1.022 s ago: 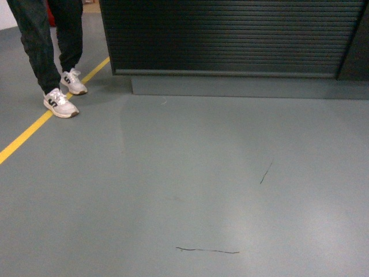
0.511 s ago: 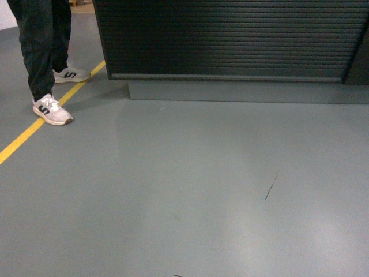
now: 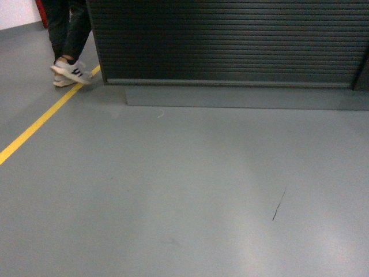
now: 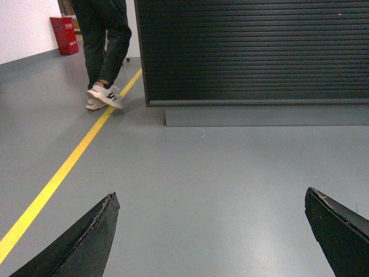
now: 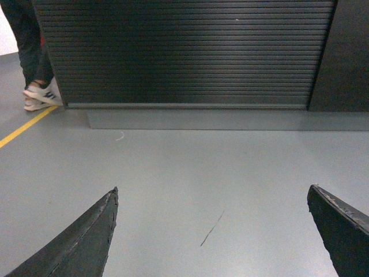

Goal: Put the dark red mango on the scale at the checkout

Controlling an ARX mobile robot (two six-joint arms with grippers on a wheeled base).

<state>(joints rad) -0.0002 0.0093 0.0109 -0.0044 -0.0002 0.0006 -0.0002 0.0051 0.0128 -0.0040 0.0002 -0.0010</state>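
Note:
The checkout [image 3: 230, 43] shows only its black slatted front, filling the top of the head view; it also stands ahead in the left wrist view [image 4: 253, 52] and the right wrist view [image 5: 184, 55]. Its top is out of view. The dark red mango and the scale are out of view. My left gripper [image 4: 211, 196] is open over bare grey floor, nothing between its dark fingers [image 4: 92, 239]. My right gripper [image 5: 213, 193] is open too, with empty floor between its fingers [image 5: 340, 231]. Neither gripper appears in the head view.
A person's legs in dark trousers and white sneakers [image 3: 70, 70] step at the counter's left corner, beside a yellow floor line [image 3: 40, 122]. A red box [image 4: 64, 34] stands by the white wall. A grey plinth [image 3: 242, 97] runs under the counter. A dark panel [image 5: 341, 57] adjoins it at right.
The counter front has come nearer and shifted left in the head view as the base rolls forward. The person has walked away toward the counter's far left corner. The floor scratch slid down-right.

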